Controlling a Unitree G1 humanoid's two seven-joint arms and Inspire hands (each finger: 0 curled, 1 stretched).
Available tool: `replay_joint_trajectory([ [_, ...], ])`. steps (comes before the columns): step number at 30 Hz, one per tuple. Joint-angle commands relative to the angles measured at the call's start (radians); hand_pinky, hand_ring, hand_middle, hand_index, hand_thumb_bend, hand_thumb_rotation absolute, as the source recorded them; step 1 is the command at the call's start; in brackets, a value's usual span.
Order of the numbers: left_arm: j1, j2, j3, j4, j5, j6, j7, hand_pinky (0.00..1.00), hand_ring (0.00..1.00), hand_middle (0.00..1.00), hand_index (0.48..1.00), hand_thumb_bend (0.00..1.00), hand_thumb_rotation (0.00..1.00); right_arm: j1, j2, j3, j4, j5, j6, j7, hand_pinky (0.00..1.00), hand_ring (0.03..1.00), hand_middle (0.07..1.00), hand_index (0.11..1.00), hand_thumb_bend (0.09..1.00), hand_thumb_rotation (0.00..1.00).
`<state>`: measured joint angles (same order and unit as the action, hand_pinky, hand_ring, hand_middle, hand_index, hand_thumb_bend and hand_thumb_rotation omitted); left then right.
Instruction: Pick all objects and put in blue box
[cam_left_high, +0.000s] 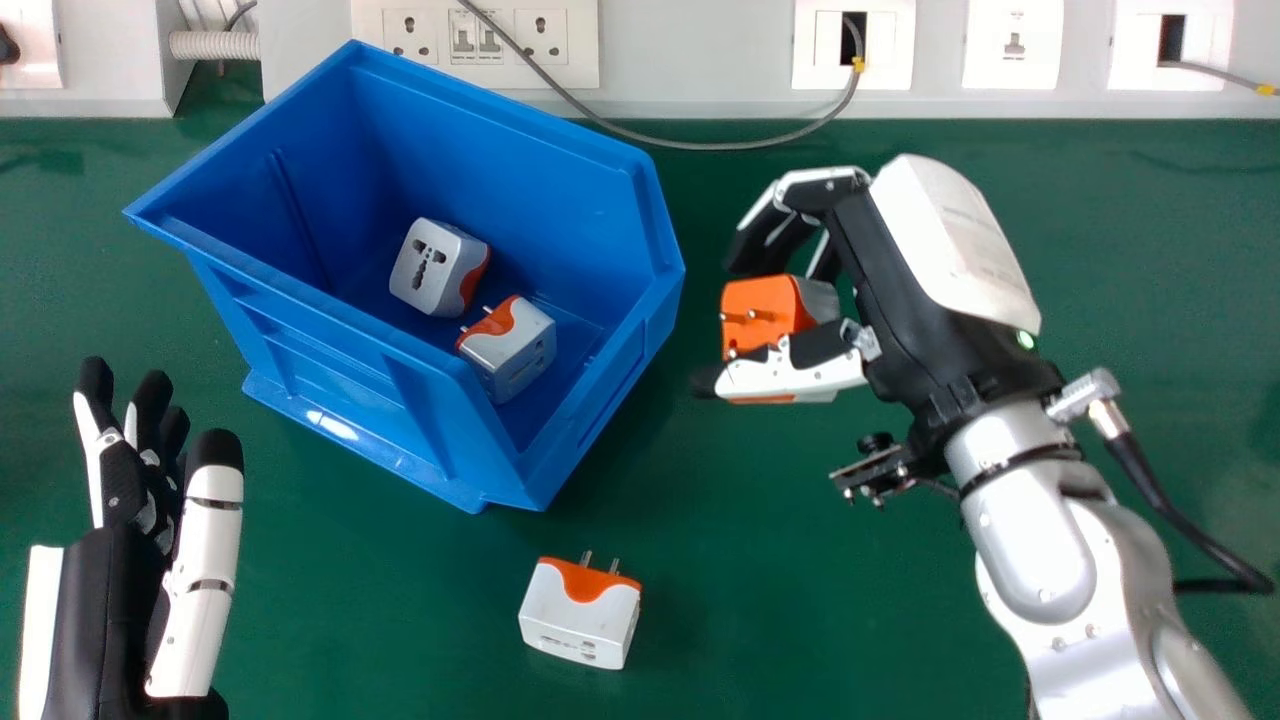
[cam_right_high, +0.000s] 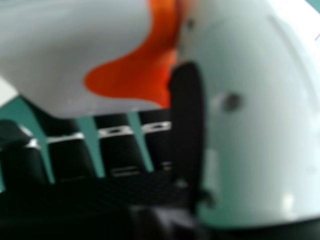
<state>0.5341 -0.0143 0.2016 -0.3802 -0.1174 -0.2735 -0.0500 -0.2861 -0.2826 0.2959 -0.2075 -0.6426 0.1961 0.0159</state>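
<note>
In the head view my right hand (cam_left_high: 930, 270) is right of the blue box (cam_left_high: 420, 370), its curled fingers and thumb round an orange and white adapter (cam_left_high: 765, 312). The right hand view shows this adapter (cam_right_high: 75, 55) close up between the fingers and the thumb of my right hand (cam_right_high: 255, 120). Two more adapters lie inside the box, one with its socket face up (cam_left_high: 435, 268), the other (cam_left_high: 510, 350) nearer the front. Another adapter (cam_left_high: 580, 618) rests on the table below the box. My left hand (cam_left_high: 110, 590) is at the lower left, fingers extended and holding nothing.
A green table (cam_left_high: 800, 600) carries everything. Along its far edge runs a white wall panel (cam_left_high: 700, 60) with sockets, and a grey cable (cam_left_high: 700, 145) loops down behind the box. A black cable (cam_left_high: 1165, 510) hangs beside my right wrist.
</note>
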Motion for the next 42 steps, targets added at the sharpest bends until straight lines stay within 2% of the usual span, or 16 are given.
replay_joint_trajectory([
  [1, 0.002, -0.001, -0.002, -0.013, 0.014, -0.022, 0.005, 1.00, 1.00, 1.00, 1.000, 0.28, 0.70, -0.058, 0.011, -0.011, -0.047, -0.004, -0.023, 0.009, 0.11, 0.156, 0.237, 0.474, 0.484, 0.14],
  [5, -0.002, -0.001, -0.003, -0.004, 0.015, -0.030, 0.006, 1.00, 1.00, 1.00, 1.000, 0.28, 0.71, -0.115, 0.027, 0.004, -0.032, -0.011, -0.032, 0.031, 0.19, 0.262, 0.345, 0.480, 0.484, 0.14],
  [8, -0.002, -0.004, -0.007, 0.002, 0.042, -0.041, 0.019, 1.00, 1.00, 1.00, 1.000, 0.31, 0.72, -0.177, 0.062, 0.029, 0.008, -0.011, -0.048, 0.025, 0.15, 0.213, 0.293, 0.477, 0.485, 0.14],
  [10, 0.002, -0.006, -0.011, 0.003, 0.049, -0.048, 0.021, 1.00, 1.00, 1.00, 0.996, 0.32, 0.72, -0.226, 0.079, 0.057, 0.042, -0.048, -0.037, 0.026, 0.17, 0.194, 0.277, 0.474, 0.484, 0.14],
  [12, 0.004, -0.006, -0.014, 0.009, 0.043, -0.059, 0.015, 1.00, 1.00, 1.00, 0.996, 0.32, 0.73, -0.283, 0.109, 0.079, 0.088, -0.065, -0.033, 0.032, 0.16, 0.192, 0.272, 0.475, 0.484, 0.14],
  [14, 0.008, -0.006, -0.013, 0.011, 0.047, -0.065, 0.016, 1.00, 1.00, 1.00, 0.998, 0.33, 0.74, -0.348, 0.130, 0.101, 0.161, -0.068, -0.064, 0.020, 0.20, 0.272, 0.354, 0.481, 0.486, 0.13],
  [16, 0.013, -0.009, -0.013, 0.009, 0.036, -0.066, 0.014, 1.00, 1.00, 1.00, 0.999, 0.32, 0.73, -0.414, 0.143, 0.124, 0.266, -0.080, -0.124, -0.020, 0.22, 0.302, 0.395, 0.484, 0.487, 0.13],
  [19, 0.021, -0.010, -0.015, -0.002, 0.022, -0.053, 0.011, 1.00, 1.00, 1.00, 1.000, 0.31, 0.70, -0.503, 0.179, 0.147, 0.413, -0.091, -0.154, -0.046, 0.29, 0.390, 0.470, 0.486, 0.487, 0.13],
  [20, 0.025, -0.010, -0.015, -0.006, 0.027, -0.050, 0.013, 1.00, 1.00, 1.00, 1.000, 0.31, 0.69, -0.532, 0.192, 0.156, 0.461, -0.093, -0.163, -0.053, 0.31, 0.423, 0.497, 0.488, 0.487, 0.13],
  [21, 0.027, -0.009, -0.014, -0.006, 0.034, -0.055, 0.015, 1.00, 1.00, 1.00, 1.000, 0.33, 0.70, -0.561, 0.212, 0.162, 0.512, -0.092, -0.163, -0.061, 0.31, 0.427, 0.501, 0.488, 0.488, 0.13],
  [24, 0.031, -0.009, -0.015, -0.012, 0.022, -0.048, 0.012, 1.00, 1.00, 1.00, 1.000, 0.36, 0.72, -0.649, 0.269, 0.181, 0.661, -0.094, -0.147, -0.082, 0.27, 0.359, 0.454, 0.519, 0.503, 0.04],
  [27, 0.040, -0.006, -0.015, -0.019, 0.032, -0.044, 0.014, 1.00, 1.00, 1.00, 1.000, 0.37, 0.72, -0.718, 0.302, 0.203, 0.758, -0.114, -0.108, -0.076, 0.24, 0.324, 0.437, 0.534, 0.507, 0.01],
  [31, 0.051, -0.014, -0.021, -0.026, 0.015, -0.046, 0.010, 1.00, 1.00, 1.00, 1.000, 0.36, 0.70, -0.811, 0.356, 0.225, 0.921, -0.124, -0.077, -0.093, 0.22, 0.289, 0.469, 0.494, 0.519, 0.00],
  [34, 0.058, -0.010, -0.021, -0.031, 0.004, -0.042, 0.005, 1.00, 1.00, 1.00, 1.000, 0.34, 0.68, -0.855, 0.385, 0.230, 1.034, -0.113, -0.097, -0.134, 0.26, 0.361, 0.456, 0.533, 0.513, 0.00],
  [38, 0.062, -0.011, -0.021, -0.043, 0.017, -0.032, 0.013, 1.00, 1.00, 1.00, 1.000, 0.34, 0.68, -0.891, 0.408, 0.237, 1.144, -0.105, -0.136, -0.178, 0.24, 0.371, 0.481, 0.550, 0.507, 0.00],
  [42, 0.066, -0.019, -0.026, -0.053, 0.021, -0.018, 0.023, 1.00, 1.00, 1.00, 0.993, 0.31, 0.66, -0.909, 0.420, 0.252, 1.201, -0.110, -0.146, -0.194, 0.23, 0.370, 0.485, 0.551, 0.506, 0.00],
])
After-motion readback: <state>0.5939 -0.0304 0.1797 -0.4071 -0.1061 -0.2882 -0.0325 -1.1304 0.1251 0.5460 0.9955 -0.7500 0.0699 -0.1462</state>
